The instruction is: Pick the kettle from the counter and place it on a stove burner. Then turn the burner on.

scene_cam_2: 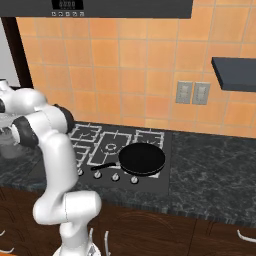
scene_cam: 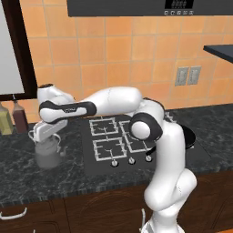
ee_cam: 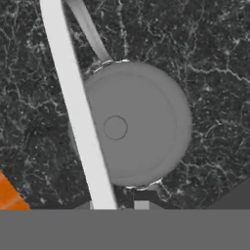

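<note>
Kettle [ee_cam: 136, 124] sits on the counter [ee_cam: 215, 73] directly beneath my gripper [scene_cam: 45, 139], its handle [ee_cam: 73, 97] crossing beside the lid knob; I cannot tell whether my fingers are clamped.

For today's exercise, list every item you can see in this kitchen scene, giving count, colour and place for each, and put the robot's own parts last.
kettle: one, dull grey, on the counter left of the cooktop, under the tool
counter: one, black marbled
cooktop: one, black, set into the counter
stove burners: several, pale grey grates, on the cooktop
frying pan: one, black, on the cooktop's right side
knobs: several, silver, cooktop front
bottles: two, one brown and one pale olive, by the left wall
wall outlets: two, grey, on orange tiles
arm: one, white
tool: one, directly above the kettle
</note>
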You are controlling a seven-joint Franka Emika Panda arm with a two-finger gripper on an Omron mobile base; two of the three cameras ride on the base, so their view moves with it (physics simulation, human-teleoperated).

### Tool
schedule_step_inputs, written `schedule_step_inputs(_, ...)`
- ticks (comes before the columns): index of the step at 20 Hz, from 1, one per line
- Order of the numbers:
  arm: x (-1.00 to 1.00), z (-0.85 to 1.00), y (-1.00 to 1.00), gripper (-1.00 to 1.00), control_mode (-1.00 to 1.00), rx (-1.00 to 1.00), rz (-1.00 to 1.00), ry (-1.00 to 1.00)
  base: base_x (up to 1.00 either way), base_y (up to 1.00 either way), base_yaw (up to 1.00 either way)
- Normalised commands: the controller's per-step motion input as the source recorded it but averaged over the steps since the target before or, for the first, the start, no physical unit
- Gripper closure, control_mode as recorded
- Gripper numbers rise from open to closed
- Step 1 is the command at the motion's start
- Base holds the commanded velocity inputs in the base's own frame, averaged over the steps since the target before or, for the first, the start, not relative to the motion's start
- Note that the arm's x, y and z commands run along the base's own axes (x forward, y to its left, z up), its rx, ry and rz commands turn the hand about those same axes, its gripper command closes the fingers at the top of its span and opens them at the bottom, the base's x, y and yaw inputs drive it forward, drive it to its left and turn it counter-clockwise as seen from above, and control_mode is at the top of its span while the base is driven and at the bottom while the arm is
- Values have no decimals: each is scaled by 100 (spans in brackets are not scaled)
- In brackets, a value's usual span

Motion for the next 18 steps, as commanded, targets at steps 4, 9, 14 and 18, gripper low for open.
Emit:
schedule_step_inputs(4,-46,32,-29,100,-100,10,-7,-12,0,0,0)
schedule_step_inputs(9,-3,35,-66,100,-100,14,-21,-9,0,0,0)
schedule_step_inputs(14,39,10,-71,100,-100,8,-21,-1,0,0,0)
schedule_step_inputs(18,78,2,-67,100,-100,0,-19,3,0,0,0)
